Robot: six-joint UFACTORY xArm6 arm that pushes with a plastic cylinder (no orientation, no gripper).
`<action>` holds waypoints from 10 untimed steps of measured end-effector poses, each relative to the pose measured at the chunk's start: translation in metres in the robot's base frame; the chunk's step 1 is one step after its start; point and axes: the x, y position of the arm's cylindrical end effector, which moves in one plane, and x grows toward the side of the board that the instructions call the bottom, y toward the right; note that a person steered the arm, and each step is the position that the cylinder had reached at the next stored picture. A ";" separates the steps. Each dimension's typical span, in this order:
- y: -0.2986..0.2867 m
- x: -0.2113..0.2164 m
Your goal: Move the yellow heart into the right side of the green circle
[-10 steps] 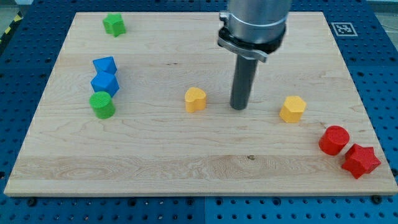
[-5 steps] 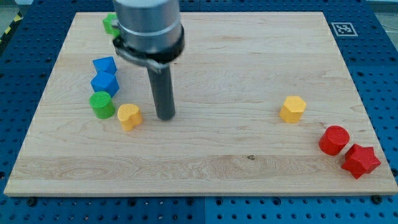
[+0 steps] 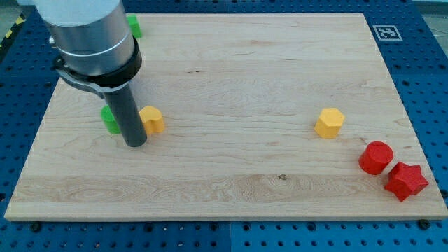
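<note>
**Yellow heart beside the green circle, rod between them**

My tip (image 3: 134, 143) rested on the wooden board (image 3: 231, 189), and it was only a plain rod, so it had nothing to spread or press together and it pinched nothing. It stood a little toward the view's bottom of the gap between two blocks.

Just to the view's right of the rod, touching it or almost touching, was the yellow heart (image 3: 152, 120). I judged that it lay there because a push toward the view's left would bring it to the circle's right side.

Just to the view's left of the rod, the green circle (image 3: 109, 120) showed about its left half; the rod covered the rest of it. For this reason I could not tell whether the heart and the circle touched each other. The task seemed almost complete.

Behind the arm, toward the view's top, a second green block (image 3: 134, 26) showed only a small part, and its shape was not clear.

Well apart, to the view's right of my tip, sat a yellow hexagon (image 3: 329, 122). Farther again, near the board's lower right corner, were a red cylinder (image 3: 376, 157) and a red star (image 3: 405, 180), close together. They played no part in this task.
</note>
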 end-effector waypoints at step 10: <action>0.045 -0.027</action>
